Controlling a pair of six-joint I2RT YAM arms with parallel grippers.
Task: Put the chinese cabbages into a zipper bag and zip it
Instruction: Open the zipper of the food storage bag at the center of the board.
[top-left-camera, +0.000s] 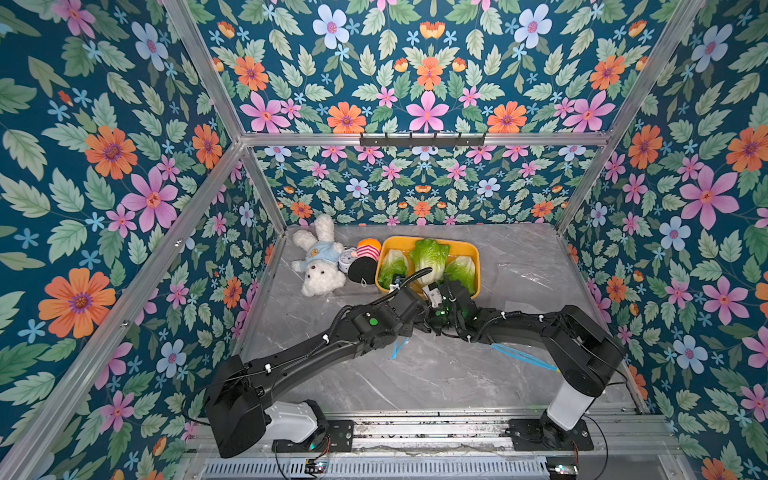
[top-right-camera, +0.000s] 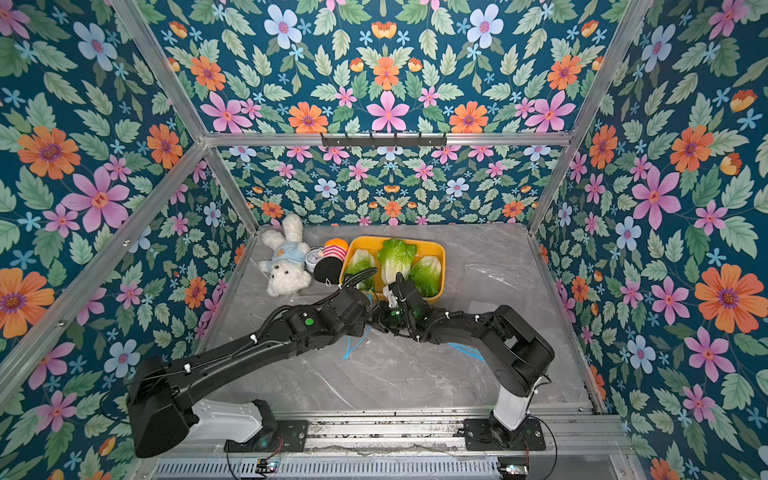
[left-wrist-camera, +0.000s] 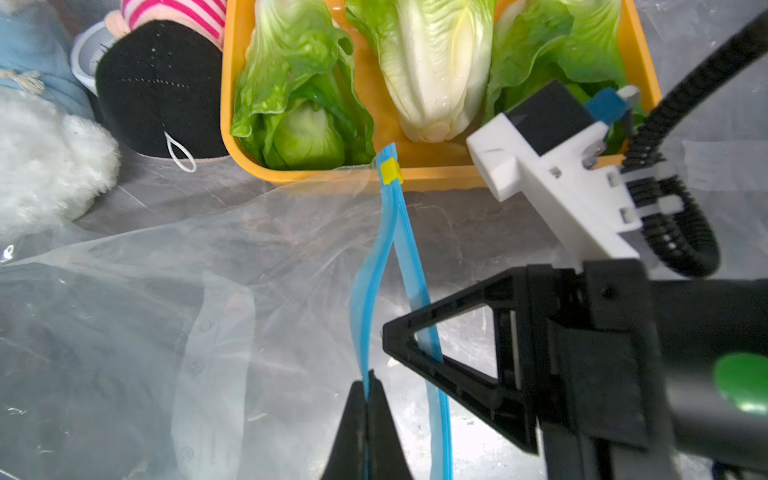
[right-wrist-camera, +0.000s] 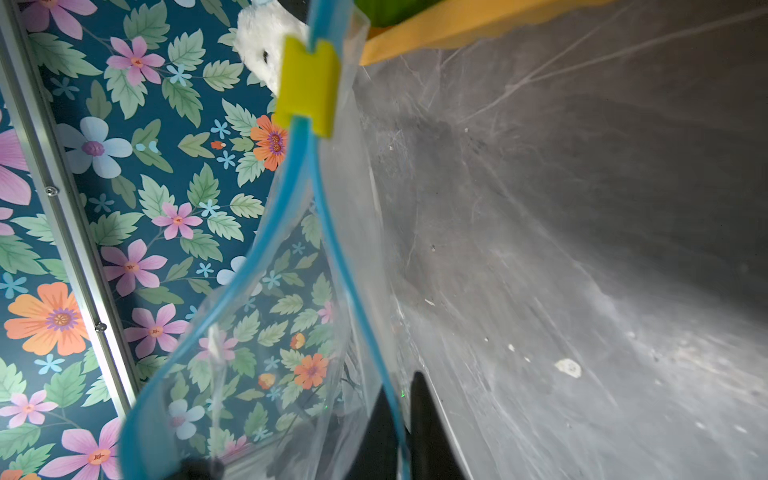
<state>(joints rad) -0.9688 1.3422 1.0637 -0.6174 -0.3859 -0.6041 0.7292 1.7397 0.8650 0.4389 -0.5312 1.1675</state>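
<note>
Pinching one blue zip strip of the clear zipper bag with the left gripper, jaws shut flat on the plastic. Gripping the opposite blue strip with the right gripper, jaws likewise closed narrow on it; appearing in the right wrist view as two dark fingertips with the blue line running down between them. Holding the two strips apart near the grippers, so parting the bag's mouth there, and letting them meet at the yellow slider, sitting at the strips' far end just beside the near rim of the yellow tray. Letting the rest of the bag sag, crumpled, onto the grey marble tabletop. Reaching both arms inward from the near rail, wrists close together just in front of the tray in both top views.

Leaving all three chinese cabbages outside the bag, lying side by side in the tray: the left one with its green leaf tip toward the arms, the middle one with its pale base toward them, the right one partly hidden behind the right wrist.

Crowding the table's far left corner: a white teddy bear in a blue shirt, a small alarm clock and a striped plush toy lying against the tray's left side.
</note>
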